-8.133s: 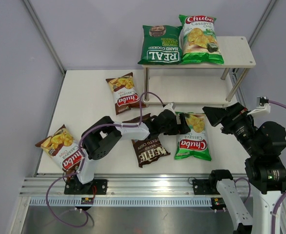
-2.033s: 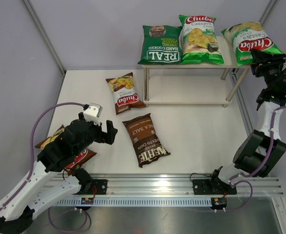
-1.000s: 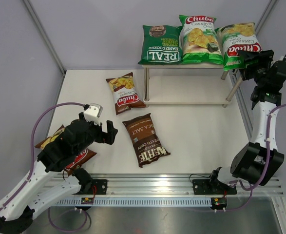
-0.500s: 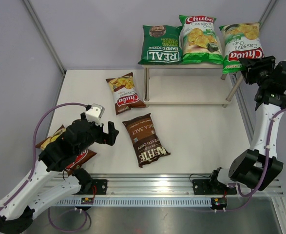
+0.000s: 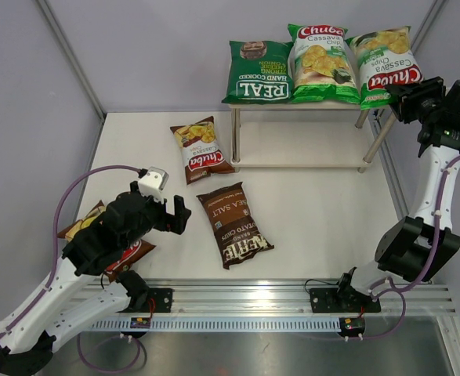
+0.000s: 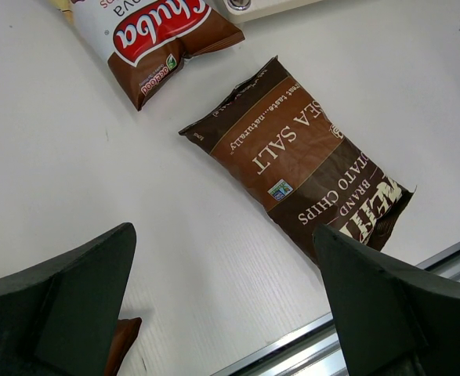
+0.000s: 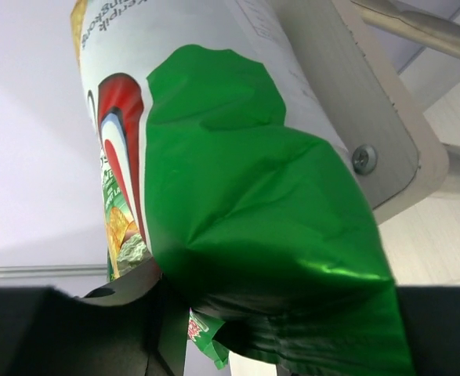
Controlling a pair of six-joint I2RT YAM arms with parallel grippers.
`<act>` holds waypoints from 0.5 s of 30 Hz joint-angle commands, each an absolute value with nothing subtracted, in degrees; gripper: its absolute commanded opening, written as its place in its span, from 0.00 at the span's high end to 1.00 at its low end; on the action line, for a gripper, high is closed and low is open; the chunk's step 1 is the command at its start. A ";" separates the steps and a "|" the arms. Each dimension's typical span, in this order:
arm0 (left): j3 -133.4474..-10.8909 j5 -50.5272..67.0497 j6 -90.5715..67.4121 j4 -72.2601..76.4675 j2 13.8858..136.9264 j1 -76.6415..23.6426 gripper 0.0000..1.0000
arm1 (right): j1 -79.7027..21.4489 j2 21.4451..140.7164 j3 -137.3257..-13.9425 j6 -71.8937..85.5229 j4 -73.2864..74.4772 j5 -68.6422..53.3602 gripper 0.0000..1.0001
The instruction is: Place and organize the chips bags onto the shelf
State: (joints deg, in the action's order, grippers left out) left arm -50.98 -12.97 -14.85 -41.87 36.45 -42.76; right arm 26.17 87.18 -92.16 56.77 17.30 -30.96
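Third bag at upper right: right gripper (image 5: 410, 88) apparently clamped on light green Chuba bag (image 5: 380, 61) atop shelf (image 5: 308, 142).
Left gripper (image 5: 179, 216) fingers apart above worktop (image 5: 324, 211).

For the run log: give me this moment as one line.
right gripper: shut on light green Chuba bag at shelf top | left gripper: open, empty | table: three bags
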 commanded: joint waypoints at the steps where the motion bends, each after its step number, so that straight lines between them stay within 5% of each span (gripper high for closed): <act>1: -51.06 -12.04 -13.80 -39.29 35.77 -42.54 0.01 | 26.37 88.50 -95.36 55.11 18.90 -32.17 0.56; 15: -51.07 -12.74 -14.06 -39.46 36.03 -42.54 0.01 | 24.61 90.87 -94.83 57.48 16.52 -29.88 0.49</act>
